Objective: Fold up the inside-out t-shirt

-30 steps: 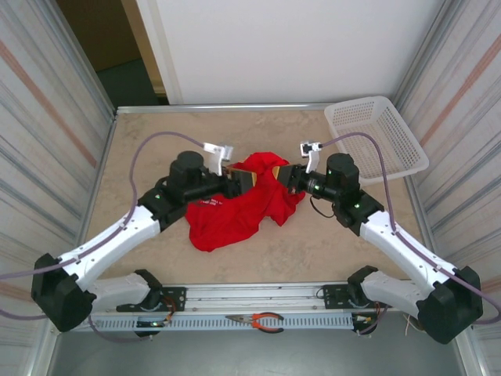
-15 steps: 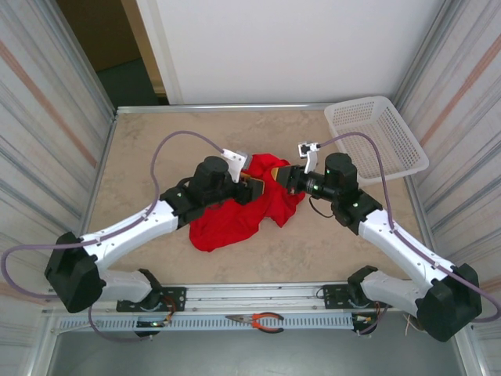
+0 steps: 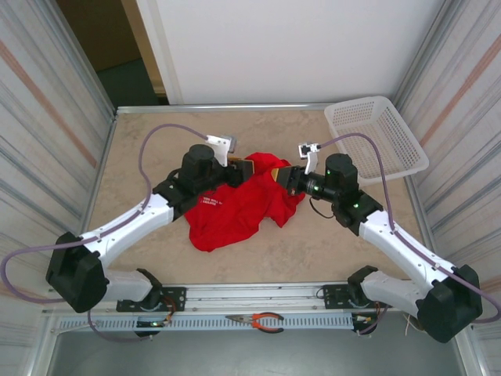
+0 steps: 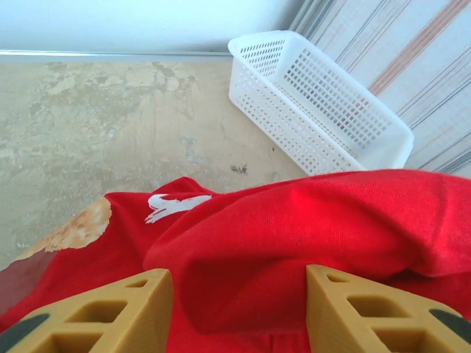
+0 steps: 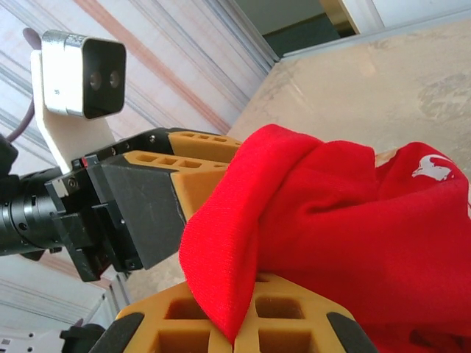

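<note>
The inside-out t-shirt (image 3: pixel 235 213) lies crumpled in a bright red heap mid-table, white lettering (image 4: pixel 173 206) and a brown patch of graphic showing. My right gripper (image 3: pixel 280 177) holds its right side, shut on a raised edge of red cloth (image 5: pixel 221 250) pinched between the tan fingers (image 5: pixel 309 323). Facing it at the heap's far edge, my left gripper (image 3: pixel 249 168) is open. A thick red fold (image 4: pixel 294 220) bulges between its spread fingers (image 4: pixel 110 309), and I cannot tell whether the pads touch it. The left gripper's tan fingers (image 5: pixel 199 147) also appear in the right wrist view, just behind the held edge.
A white plastic basket (image 3: pixel 376 137) stands at the far right corner, seen again as the basket (image 4: pixel 316 103) ahead of the left gripper. Orange-handled pliers (image 3: pixel 262 319) lie on the front rail. Striped walls close both sides.
The left arm swung inward and then drew back, bringing its gripper to the far edge of the heap, and its jaws narrowed slightly. The right arm and its grip stayed still.
</note>
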Available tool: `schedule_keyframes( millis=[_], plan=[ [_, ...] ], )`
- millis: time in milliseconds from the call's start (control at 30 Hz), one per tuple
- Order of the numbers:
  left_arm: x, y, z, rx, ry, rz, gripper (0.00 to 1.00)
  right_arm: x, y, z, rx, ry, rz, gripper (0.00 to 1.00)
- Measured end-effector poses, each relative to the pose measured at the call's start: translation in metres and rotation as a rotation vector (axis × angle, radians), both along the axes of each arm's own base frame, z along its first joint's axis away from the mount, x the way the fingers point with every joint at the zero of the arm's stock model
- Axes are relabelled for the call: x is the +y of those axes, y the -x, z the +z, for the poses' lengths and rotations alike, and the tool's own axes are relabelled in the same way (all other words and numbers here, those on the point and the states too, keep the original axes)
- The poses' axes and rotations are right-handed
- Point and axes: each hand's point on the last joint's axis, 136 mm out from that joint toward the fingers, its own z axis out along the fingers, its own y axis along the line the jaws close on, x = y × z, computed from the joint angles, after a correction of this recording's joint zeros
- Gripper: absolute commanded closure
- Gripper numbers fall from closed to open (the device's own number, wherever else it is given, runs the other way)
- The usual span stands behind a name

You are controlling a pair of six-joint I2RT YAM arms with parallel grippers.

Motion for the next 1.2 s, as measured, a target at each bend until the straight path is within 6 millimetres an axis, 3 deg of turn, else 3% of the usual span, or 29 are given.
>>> schedule_keyframes(
  millis=[533,633,767,800,933,967,1000,1067,1200],
  plan=[
    [-0.022,0.018,-0.017,0.040,0.039,-0.099,0.46,0.000,0.000,0.000,0.002,-0.002,-0.001,1.00],
    [-0.025,0.016,-0.022,0.053,0.043,-0.099,0.60,0.000,0.000,0.000,0.002,-0.002,-0.001,1.00],
    [-0.027,0.012,-0.028,0.071,0.033,-0.095,1.00,-0.002,0.003,-0.002,0.003,-0.001,-0.001,1.00],
    [-0.028,0.011,-0.027,0.074,0.025,-0.094,1.00,-0.002,0.004,-0.003,0.005,0.001,-0.002,1.00],
    [-0.026,0.003,-0.004,0.057,0.032,-0.098,1.00,-0.006,0.001,-0.014,0.025,0.017,-0.024,1.00],
    [-0.024,0.000,0.007,0.049,0.047,-0.104,1.00,-0.009,-0.003,-0.018,0.032,0.024,-0.042,0.95],
    [-0.022,-0.002,0.017,0.045,0.064,-0.114,1.00,-0.012,-0.009,-0.022,0.043,0.031,-0.066,0.75],
    [-0.017,-0.005,0.042,0.038,0.116,-0.148,1.00,-0.020,-0.022,-0.035,0.080,0.055,-0.123,0.52],
    [-0.006,-0.001,0.092,0.041,0.275,-0.246,1.00,-0.042,-0.049,-0.070,0.202,0.157,-0.252,0.44]
  ],
)
